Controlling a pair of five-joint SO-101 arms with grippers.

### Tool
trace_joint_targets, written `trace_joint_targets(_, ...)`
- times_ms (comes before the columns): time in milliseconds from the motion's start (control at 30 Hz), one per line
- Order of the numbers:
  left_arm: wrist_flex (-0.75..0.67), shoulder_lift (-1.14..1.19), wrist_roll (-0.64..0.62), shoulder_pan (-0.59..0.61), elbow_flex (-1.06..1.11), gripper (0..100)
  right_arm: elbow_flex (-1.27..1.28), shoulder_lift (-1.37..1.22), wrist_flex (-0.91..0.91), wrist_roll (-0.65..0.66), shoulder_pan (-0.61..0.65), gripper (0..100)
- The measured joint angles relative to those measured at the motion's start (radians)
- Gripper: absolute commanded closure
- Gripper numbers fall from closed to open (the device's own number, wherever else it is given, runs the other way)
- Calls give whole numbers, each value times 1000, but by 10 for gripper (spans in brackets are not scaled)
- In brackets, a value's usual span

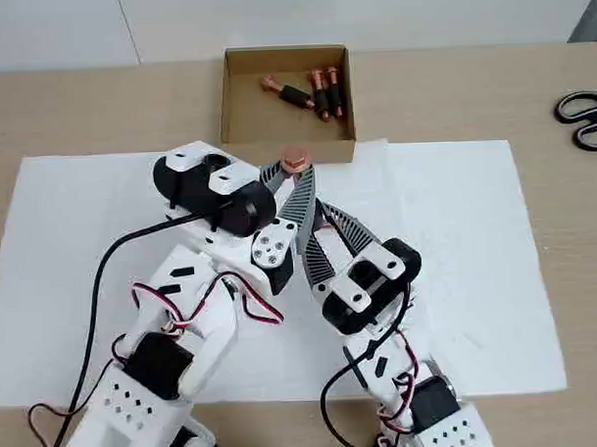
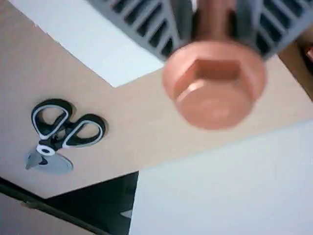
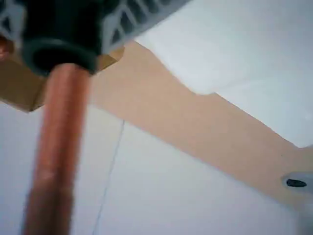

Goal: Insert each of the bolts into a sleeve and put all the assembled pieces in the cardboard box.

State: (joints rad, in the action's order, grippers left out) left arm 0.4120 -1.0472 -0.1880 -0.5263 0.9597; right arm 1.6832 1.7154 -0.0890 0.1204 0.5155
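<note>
A light wooden table point(image 1: 69, 104) carries a wide white paper sheet point(image 1: 456, 238), and both arms rise from its near edge and meet over the middle of the sheet. At the far edge of the sheet sits the open cardboard box point(image 1: 237, 98), with several assembled pieces point(image 1: 314, 93) lying inside it. A pair of black-handled scissors point(image 1: 584, 118) lies on bare wood well off to the right. The left gripper point(image 1: 291, 173) is just in front of the box's near wall, its ribbed grey fingers point(image 2: 142, 19) clamped on the shank of a copper bolt point(image 1: 293, 160) just behind its hexagonal flanged head. The right gripper point(image 1: 320, 221) sits close beside the left one, its fingers closed around a black sleeve point(image 3: 61, 36). In the right wrist view the bolt's copper shank sticks out of the sleeve's end.
</note>
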Motion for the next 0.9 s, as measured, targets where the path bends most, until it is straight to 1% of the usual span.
trace_joint_targets(133,40,-6,0,-14,-3,994,0,-2,0,0,-26,994)
trace_joint_targets(300,64,2,8,-63,-2,994,0,-2,0,0,-32,994)
trace_joint_targets(733,78,2,8,-64,-3,994,0,0,0,0,-31,994)
trace_joint_targets(800,121,-5,26,-64,-11,994,0,-2,0,0,-26,994)
trace_joint_targets(900,232,17,55,-64,-71,975,0,-3,-2,0,-25,994)
